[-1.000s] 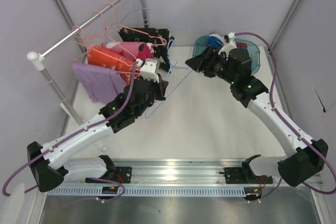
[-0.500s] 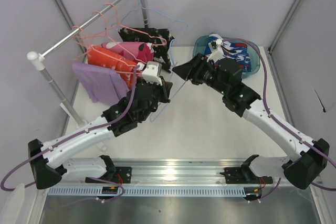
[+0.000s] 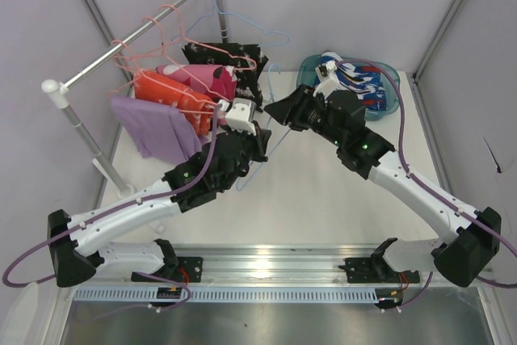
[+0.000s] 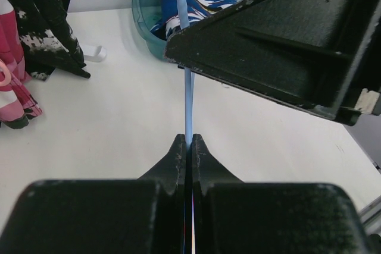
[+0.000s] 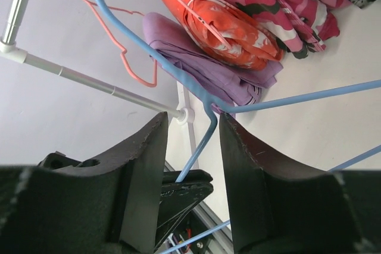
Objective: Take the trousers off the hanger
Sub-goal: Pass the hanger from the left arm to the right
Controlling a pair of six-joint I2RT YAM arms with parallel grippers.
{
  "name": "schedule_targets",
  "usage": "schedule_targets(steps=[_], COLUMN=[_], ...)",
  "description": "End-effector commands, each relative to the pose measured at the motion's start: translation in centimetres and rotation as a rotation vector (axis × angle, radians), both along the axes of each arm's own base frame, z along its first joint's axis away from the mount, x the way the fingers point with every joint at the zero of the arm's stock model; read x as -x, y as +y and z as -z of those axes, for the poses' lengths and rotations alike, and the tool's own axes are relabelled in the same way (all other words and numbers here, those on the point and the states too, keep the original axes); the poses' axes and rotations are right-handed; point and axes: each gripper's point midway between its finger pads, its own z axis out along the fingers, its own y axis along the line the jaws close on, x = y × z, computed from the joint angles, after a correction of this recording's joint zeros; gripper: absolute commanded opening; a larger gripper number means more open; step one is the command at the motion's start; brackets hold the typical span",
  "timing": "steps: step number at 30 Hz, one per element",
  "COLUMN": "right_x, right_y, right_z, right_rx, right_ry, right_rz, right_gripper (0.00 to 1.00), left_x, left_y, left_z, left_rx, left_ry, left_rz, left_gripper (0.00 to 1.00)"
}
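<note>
The blue-white-red trousers [image 3: 355, 78] lie in the teal basin [image 3: 389, 103], also seen in the left wrist view [image 4: 184, 4]. The lavender [image 3: 149, 123], orange [image 3: 166, 94] and pink-magenta [image 3: 206, 78] pairs hang on pink hangers on the rail, the black speckled pair on a blue one. My left gripper [image 3: 257, 136] is shut on the wire of an empty blue hanger [image 4: 188, 99]. My right gripper [image 3: 276, 111] is open, with its jaws either side of the same blue wire [image 5: 205, 129] and not closed on it.
The clothes rail [image 3: 129, 38] runs across the back left on white posts, one post [image 5: 190, 117] close behind the hanger. Cage posts and lavender walls close in the back and sides. The two arms nearly meet in the middle.
My right arm has shifted slightly left by the blue hanger, uncovering more of the blue-white-red trousers in the basin. My left gripper has shifted slightly right with the hanger.
</note>
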Motion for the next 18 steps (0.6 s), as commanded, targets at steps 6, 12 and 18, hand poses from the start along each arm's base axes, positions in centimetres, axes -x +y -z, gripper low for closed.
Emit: schedule_targets(steps=[6, 12, 18], right_x=[-0.3, -0.2, 0.2], right_y=[0.9, 1.1, 0.4], right_z=[-1.2, -2.3, -4.3], right_rx=[0.01, 0.028, 0.059], right_ry=[-0.036, -0.076, -0.165], right_rz=[-0.015, -0.04, -0.143], right_gripper=[0.4, 0.01, 0.0], left_x=[-0.2, 0.4, 1.9], left_y=[-0.4, -1.6, -0.6], left_z=[-3.4, -3.3, -5.6], left_rx=[0.084, 0.064, 0.084], left_ry=[-0.065, -0.068, -0.092], left_rz=[-0.015, 0.058, 0.114], left_gripper=[0.0, 0.03, 0.44])
